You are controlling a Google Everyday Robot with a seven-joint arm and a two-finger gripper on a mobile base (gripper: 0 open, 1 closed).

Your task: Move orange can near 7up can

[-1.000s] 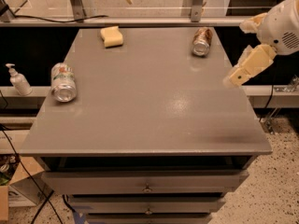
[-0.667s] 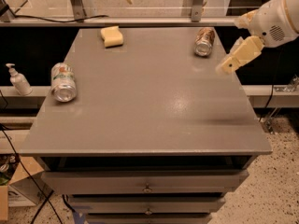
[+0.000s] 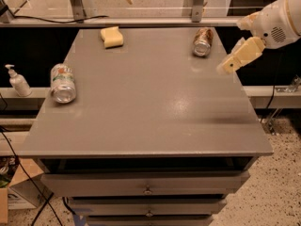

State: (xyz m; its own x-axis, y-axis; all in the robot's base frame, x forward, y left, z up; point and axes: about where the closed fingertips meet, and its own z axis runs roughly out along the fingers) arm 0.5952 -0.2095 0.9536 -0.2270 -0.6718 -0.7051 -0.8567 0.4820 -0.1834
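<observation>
The orange can lies on its side at the far right of the grey table top, its silver end facing me. The 7up can lies on its side near the table's left edge, far from the orange can. My gripper hangs in the air at the table's right edge, just right of the orange can and not touching it. Its beige fingers are spread apart and hold nothing.
A yellow sponge lies at the far middle-left of the table. A soap bottle stands on a ledge left of the table. Drawers sit under the top. A cardboard box is on the floor at lower left.
My gripper has moved left and slightly up, closer to the orange can. Both cans and the sponge have stayed in place.
</observation>
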